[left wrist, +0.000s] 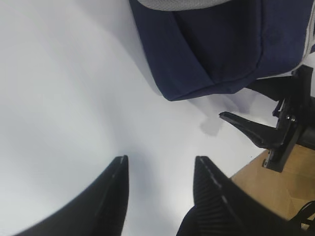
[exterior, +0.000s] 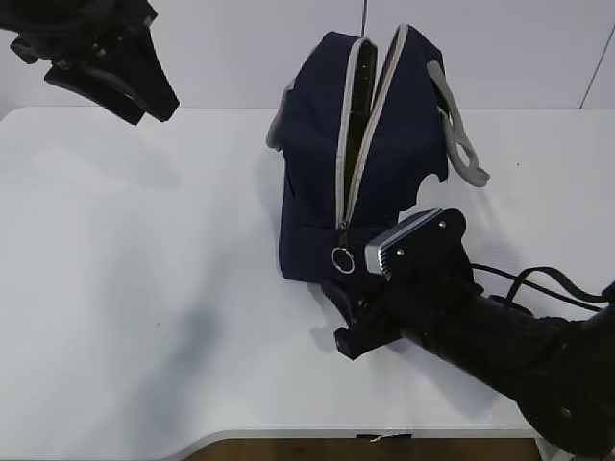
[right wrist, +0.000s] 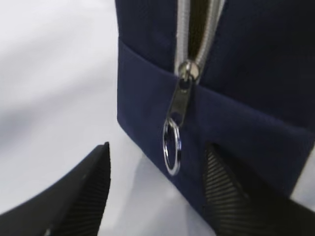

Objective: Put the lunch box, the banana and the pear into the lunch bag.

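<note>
Navy-blue fabric lunch bag stands toward the far middle of the white desk, a tall boxy shape with its grey zipper run open down the near face, so a narrow dark gap shows between the two grey tapes. A grey webbing handle loops off its right side. At the bottom of the zipper the metal slider hangs with a silver pull ring dangling from it, just above the bag's lower seam band.

Right black tool sits low on the desk just in front of the bag's near lower edge; in its wrist view the two ribbed fingers stand apart, one either side of the ring, touching neither ring nor slider as far as I can see.

Left black tool hangs over the far left of the desk, well apart from the bag, its fingers spread apart with only bare desk between them.
</note>
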